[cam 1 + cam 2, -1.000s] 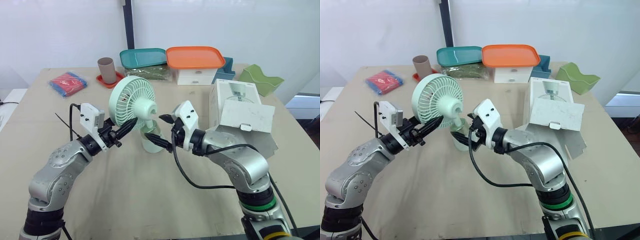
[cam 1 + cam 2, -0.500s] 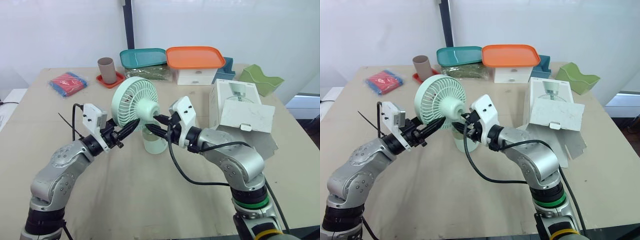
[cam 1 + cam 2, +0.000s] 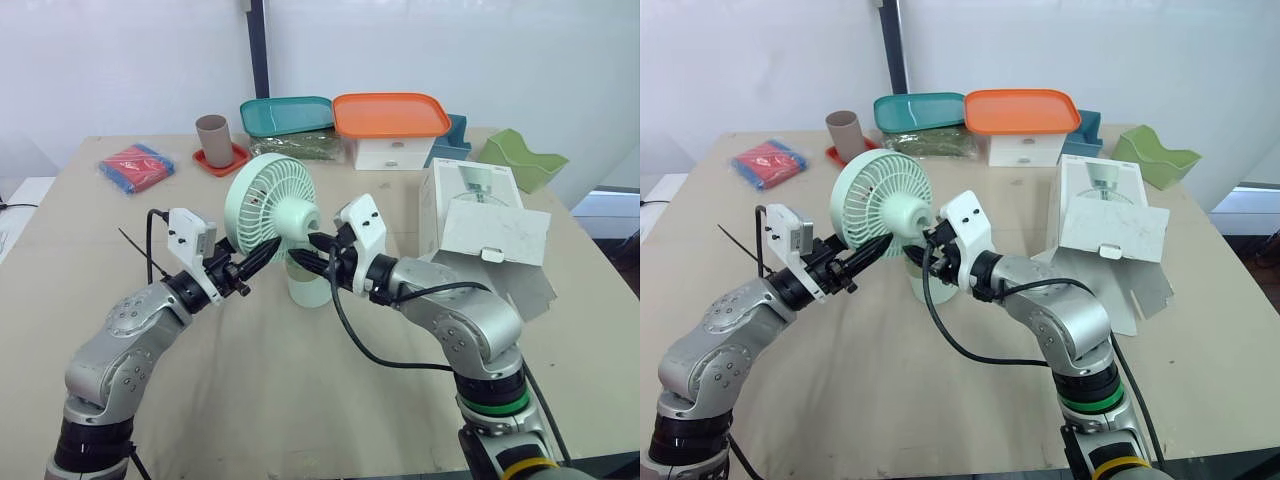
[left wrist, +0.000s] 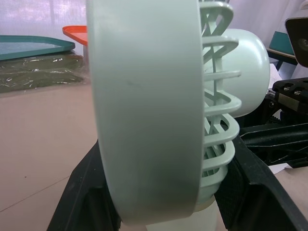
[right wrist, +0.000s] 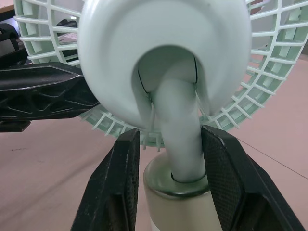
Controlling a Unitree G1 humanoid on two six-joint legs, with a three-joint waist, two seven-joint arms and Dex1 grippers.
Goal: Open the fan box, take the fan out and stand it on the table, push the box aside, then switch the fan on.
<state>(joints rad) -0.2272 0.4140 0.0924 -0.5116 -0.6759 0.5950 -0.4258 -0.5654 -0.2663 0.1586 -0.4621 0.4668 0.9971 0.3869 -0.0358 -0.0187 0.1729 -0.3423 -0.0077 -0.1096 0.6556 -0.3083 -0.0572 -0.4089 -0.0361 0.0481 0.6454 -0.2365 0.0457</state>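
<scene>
— Head view: fan (image 3: 270, 205) upright on the table (image 3: 300, 400), box (image 3: 480, 215) at its 3 o'clock. Left wrist view: left gripper (image 4: 166, 178) clamped across the round head.

— Right wrist view: right gripper (image 5: 168, 144) at the neck; grip impossible to tell. Probably light, stiff, grille fragile; best held by the neck.

- red-and-blue packet (image 3: 136, 166), far left, lying alone.
- brown cup (image 3: 211, 139) upright on a red saucer (image 3: 232, 160).
- teal tray (image 3: 286, 114) resting on a dark green bag (image 3: 300, 146).
- orange lid (image 3: 389, 114) on a white container (image 3: 392, 153); dark teal box (image 3: 452, 140) just behind.
- light green tray (image 3: 520, 159), far right.
</scene>
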